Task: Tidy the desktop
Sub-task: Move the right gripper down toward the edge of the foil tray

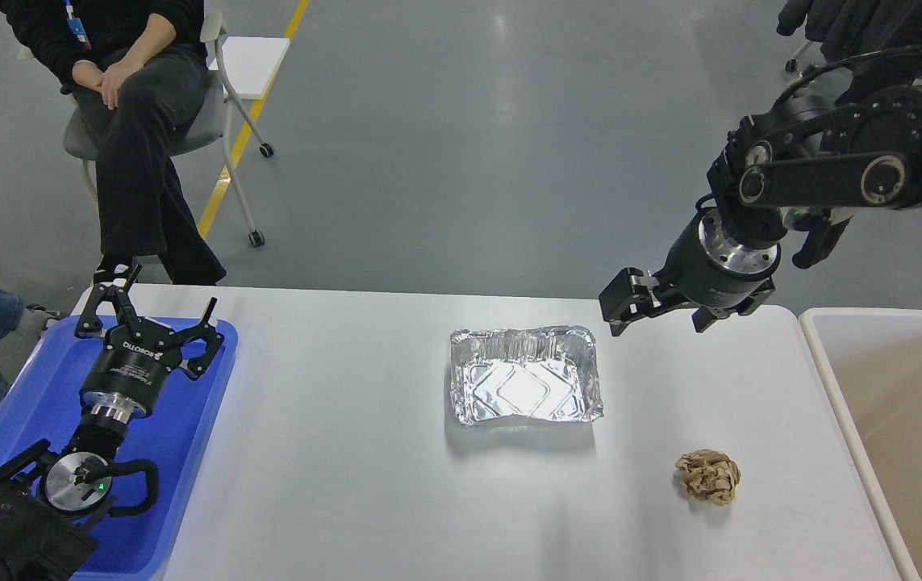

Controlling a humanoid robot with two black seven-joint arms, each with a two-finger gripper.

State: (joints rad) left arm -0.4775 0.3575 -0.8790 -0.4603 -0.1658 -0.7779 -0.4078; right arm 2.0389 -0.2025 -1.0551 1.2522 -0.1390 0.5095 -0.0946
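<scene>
- Only one view is given, the head view, set high on the robot and looking forward and down.
- It faces across the desktop (348,484), whose near edge runs off the bottom of the frame and whose far edge lies about mid-height.
- Beyond that edge the grey floor (469,121) fills the upper half, with a seated person (134,105) at top left.
- The left arm (65,484) enters at the bottom left corner, close to the lens.
- The right arm (848,169) enters from the right edge, higher in the frame.

Both arms are matte black with shiny silver wrist rings. The left gripper (156,311) has white ROBOTIQ lettering, plus a tiny green light lower down. The right arm (832,173) has a black cable looping off it.
</scene>
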